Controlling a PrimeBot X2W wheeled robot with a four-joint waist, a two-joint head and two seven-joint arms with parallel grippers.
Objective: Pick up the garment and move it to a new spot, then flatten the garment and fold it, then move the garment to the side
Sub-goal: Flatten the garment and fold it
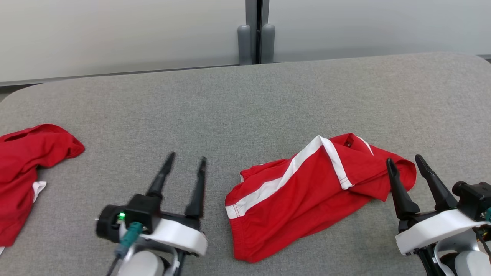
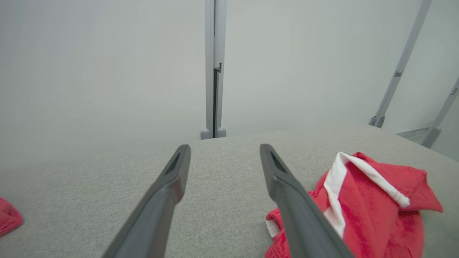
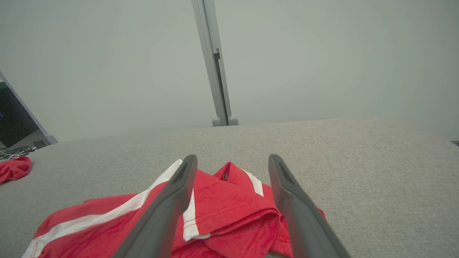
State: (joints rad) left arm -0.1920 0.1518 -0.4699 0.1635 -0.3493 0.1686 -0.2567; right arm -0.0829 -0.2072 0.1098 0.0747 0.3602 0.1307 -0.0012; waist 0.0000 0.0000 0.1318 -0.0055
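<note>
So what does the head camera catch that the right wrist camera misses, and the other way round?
Head camera: the left gripper, open and empty. Right wrist camera: a dark screen with cables beside the table. Both: the red garment with white stripes, the open right gripper by its end, another red cloth, the grey post.

1. I see bright, even, diffuse light across the grey table [image 1: 245, 99].
2. Shadows are faint and soft, just a thin dark edge under the near side of the red garment [image 1: 299, 199].
3. In the head view the left gripper [image 1: 187, 156] is smeared all over, fingers included; the rest is sharp.
4. Both wrist views look hazy and washed out. In the left wrist view, the posts [image 2: 401, 68] at far right lean with lens distortion.
</note>
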